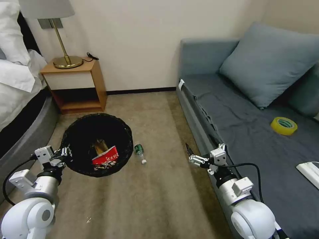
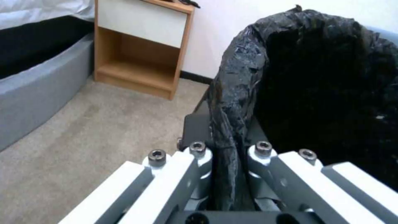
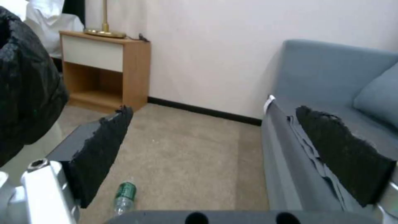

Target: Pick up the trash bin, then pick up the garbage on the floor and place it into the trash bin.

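The trash bin (image 1: 83, 132), lined with a crinkled glossy black bag, is tilted with its mouth toward the head camera, above the beige carpet (image 1: 149, 199). The left gripper (image 1: 65, 153) is clamped on its rim at about 8 o'clock of the opening; in the left wrist view the two fingers (image 2: 199, 155) pinch a fold of the black bag (image 2: 232, 102) between them.

Inside the bin lie a red-and-white snack packet (image 1: 105, 156) with white characters too small to read and, behind it at 12 o'clock, a shiny gold-brown wrapper (image 1: 99, 145).

A small clear bottle (image 1: 139, 151) with a green label and a white cap lies on its side on the carpet just beside the bin, at 3 o'clock of the rim; no writing on the label can be read. In the right wrist view the bottle (image 3: 123, 194) lies below and near the gripper's bin-side pad (image 3: 101, 149).

The right gripper (image 1: 190, 155) hangs above the carpet beside the front edge of the grey-blue sofa (image 1: 239, 139), at about 3 o'clock from the bottle and apart from it. Its black pads are spread wide with nothing between them.

On the sofa seat lie a yellow tape roll (image 1: 283, 125) and, at the far right edge, a white box (image 1: 309, 171). A wooden nightstand (image 1: 74, 86) bearing a brass lamp (image 1: 66, 59) stands at 12 o'clock of the bin.
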### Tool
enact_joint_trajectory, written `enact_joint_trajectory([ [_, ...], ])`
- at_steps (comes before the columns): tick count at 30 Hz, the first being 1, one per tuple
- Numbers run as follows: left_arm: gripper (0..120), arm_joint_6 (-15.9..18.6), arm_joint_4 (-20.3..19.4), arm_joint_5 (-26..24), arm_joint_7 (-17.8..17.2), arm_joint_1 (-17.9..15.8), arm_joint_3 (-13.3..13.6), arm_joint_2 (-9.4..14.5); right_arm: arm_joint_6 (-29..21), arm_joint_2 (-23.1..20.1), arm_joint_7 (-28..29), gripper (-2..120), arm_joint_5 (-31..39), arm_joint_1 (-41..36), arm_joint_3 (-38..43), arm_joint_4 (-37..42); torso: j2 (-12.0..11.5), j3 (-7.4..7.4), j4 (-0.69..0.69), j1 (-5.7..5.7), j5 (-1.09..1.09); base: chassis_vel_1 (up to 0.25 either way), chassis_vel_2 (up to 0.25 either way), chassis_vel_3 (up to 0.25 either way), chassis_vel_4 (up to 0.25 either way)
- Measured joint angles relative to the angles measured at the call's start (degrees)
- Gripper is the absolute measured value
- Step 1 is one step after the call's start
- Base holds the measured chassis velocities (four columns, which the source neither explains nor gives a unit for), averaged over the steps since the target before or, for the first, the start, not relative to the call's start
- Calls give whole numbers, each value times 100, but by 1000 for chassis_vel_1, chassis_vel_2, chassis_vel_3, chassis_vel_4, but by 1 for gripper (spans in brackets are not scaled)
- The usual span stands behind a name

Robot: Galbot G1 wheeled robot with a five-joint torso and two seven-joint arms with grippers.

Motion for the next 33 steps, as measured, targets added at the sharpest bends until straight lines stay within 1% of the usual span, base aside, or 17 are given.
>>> enact_joint_trajectory([
  [5,5,0,0,26,5,-76,29,88,-6,-13,0,100,30,39,-32,-36,0,0,0,0,0,-19,32,31,-20],
  [8,5,37,-41,86,-18,-239,187,163,-36,-76,1,100,88,90,-93,-78,0,0,-1,0,1,-52,61,55,-72],
  [14,5,56,-91,217,-54,-293,279,106,-90,-143,1,100,193,213,-217,-146,0,0,-1,0,0,-78,67,62,-75],
  [16,5,53,-89,290,-52,-279,276,83,-106,-149,3,100,229,297,-282,-194,0,0,0,0,0,-77,70,77,-79],
  [26,5,50,-19,325,-54,-286,185,67,-117,-224,8,100,331,509,-444,-342,0,0,0,0,0,-81,89,79,-94],
  [33,5,49,44,460,-55,-249,158,-39,-105,-299,19,100,360,653,-620,-459,0,0,-1,0,0,-115,98,109,-111],
])
